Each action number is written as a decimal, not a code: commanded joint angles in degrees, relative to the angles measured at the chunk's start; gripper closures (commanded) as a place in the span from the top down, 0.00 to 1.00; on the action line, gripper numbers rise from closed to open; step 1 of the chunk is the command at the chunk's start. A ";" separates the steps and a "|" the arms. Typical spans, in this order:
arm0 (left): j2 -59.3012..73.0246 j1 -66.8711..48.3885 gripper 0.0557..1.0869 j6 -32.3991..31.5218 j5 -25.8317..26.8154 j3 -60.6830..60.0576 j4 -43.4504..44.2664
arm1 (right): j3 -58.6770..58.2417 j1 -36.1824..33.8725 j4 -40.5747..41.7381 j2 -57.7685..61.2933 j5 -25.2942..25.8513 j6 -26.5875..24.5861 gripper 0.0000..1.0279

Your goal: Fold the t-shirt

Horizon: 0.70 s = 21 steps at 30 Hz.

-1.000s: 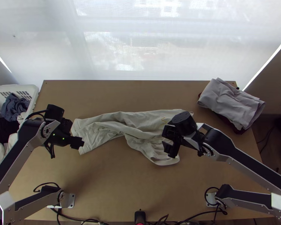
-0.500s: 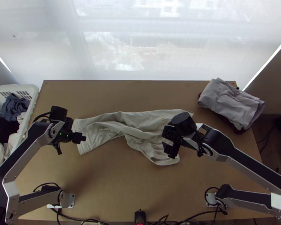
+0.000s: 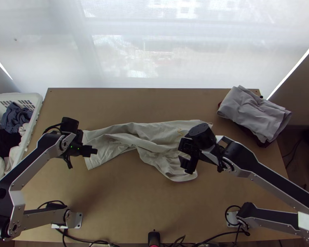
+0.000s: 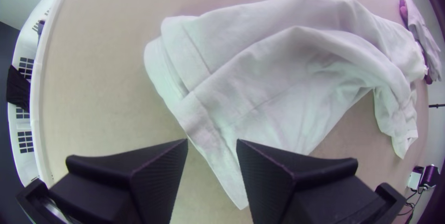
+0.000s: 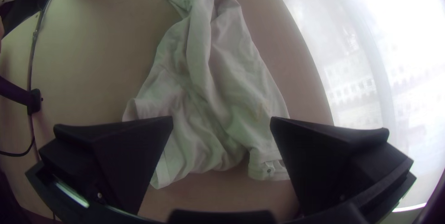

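The off-white garment (image 3: pixel 150 142) lies bunched and creased lengthwise across the middle of the table. Over its left end is my left gripper (image 3: pixel 93 151); in the left wrist view the left gripper (image 4: pixel 212 141) stands open, with an edge of the cloth (image 4: pixel 278 89) beneath and beyond its fingers. My right gripper (image 3: pixel 185 164) is above the garment's right part. In the right wrist view the right gripper (image 5: pixel 221 121) is wide open, with the wrinkled cloth (image 5: pixel 199 80) showing between its fingers and a small button-like dot near one corner of the cloth.
Folded grey cloth (image 3: pixel 253 111) lies on a dark red one at the table's far right corner. A white basket (image 3: pixel 36 99) holding dark and white clothes stands against the left edge. Cables and a small black device (image 3: pixel 153 238) are at the near edge.
My left gripper has moved slightly to the right over the garment's left end. The right arm and the garment have stayed where they were.
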 commanded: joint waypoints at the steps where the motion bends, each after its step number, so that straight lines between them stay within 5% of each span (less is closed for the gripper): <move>1: 0.99 -0.15 0.49 -0.22 -0.07 -0.95 1.74 | -0.02 -0.22 -0.01 -0.09 -0.02 0.00 0.94; 14: 1.17 -0.68 0.11 -0.04 0.72 -1.74 4.46 | -0.99 2.94 -0.80 -0.35 -0.11 0.18 0.94; 21: 0.03 -0.68 0.03 -0.75 0.72 -1.74 4.38 | -2.75 5.84 -1.50 -0.09 -0.99 0.27 0.94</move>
